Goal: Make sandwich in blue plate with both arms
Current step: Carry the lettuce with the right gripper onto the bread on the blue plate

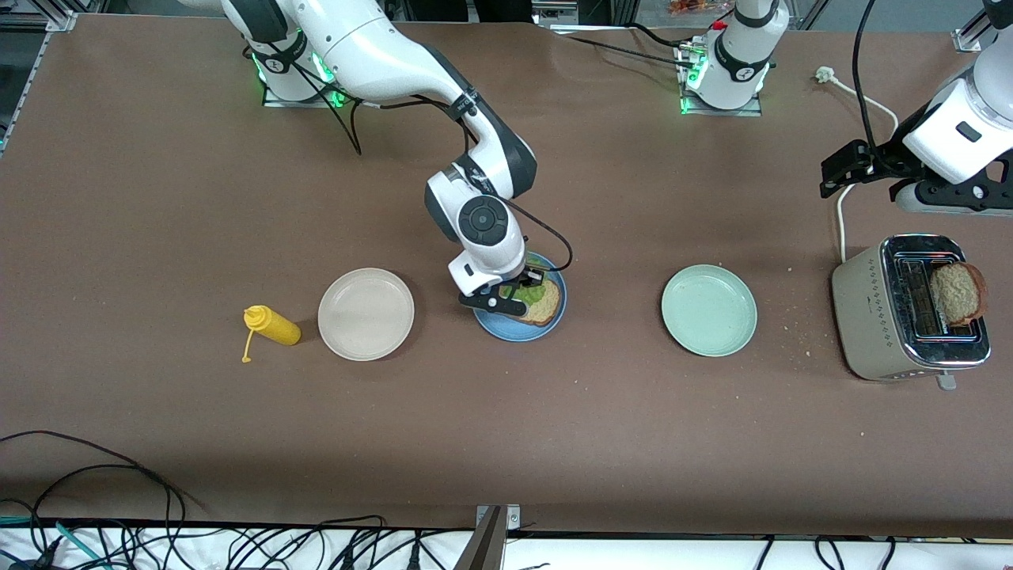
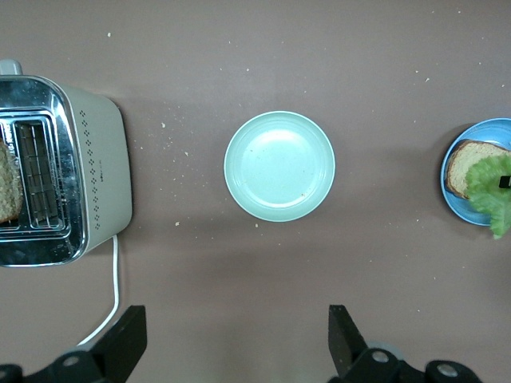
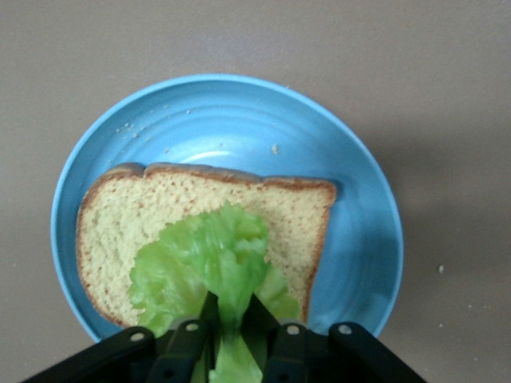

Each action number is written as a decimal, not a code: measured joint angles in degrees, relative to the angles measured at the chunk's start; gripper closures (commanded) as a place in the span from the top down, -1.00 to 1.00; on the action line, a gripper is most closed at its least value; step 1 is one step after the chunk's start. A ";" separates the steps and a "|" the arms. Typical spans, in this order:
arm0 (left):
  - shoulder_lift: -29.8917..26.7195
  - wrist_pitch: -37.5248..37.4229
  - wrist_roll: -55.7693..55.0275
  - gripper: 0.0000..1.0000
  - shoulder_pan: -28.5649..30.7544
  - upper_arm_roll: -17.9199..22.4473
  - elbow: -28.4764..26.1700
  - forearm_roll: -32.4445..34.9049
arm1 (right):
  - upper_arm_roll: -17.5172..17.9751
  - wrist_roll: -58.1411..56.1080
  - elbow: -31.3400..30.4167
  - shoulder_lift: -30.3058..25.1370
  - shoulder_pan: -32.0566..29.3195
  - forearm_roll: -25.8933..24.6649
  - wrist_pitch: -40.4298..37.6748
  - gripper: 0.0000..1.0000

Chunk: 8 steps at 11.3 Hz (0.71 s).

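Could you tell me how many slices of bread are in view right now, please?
2. One bread slice lies on the blue plate, under the lettuce leaf that the right gripper pinches. The other slice stands in the toaster; its second slot looks empty.

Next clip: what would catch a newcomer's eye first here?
The right gripper, shut on a lettuce leaf, holds it on the bread slice in the blue plate at mid-table. At the left arm's end of the table, a second bread slice sticks up from the toaster; the left gripper waits open above the table near it.
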 measured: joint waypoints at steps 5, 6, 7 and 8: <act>0.00 0.00 0.00 1.00 0.04 0.05 0.00 0.00 | -3.19 -0.61 0.86 0.04 -0.19 0.00 -0.16 1.00; 0.00 0.00 0.00 1.00 0.06 0.05 0.00 0.00 | -3.50 -0.81 1.10 -0.04 -0.18 0.00 -0.18 1.00; 0.01 0.00 0.00 1.00 0.10 0.06 0.00 0.00 | -3.72 -0.90 1.46 -0.10 -0.18 0.00 -0.27 1.00; 0.01 0.00 0.00 1.00 0.12 0.07 0.00 0.00 | -3.82 -0.97 1.80 -0.18 -0.17 0.00 -0.55 1.00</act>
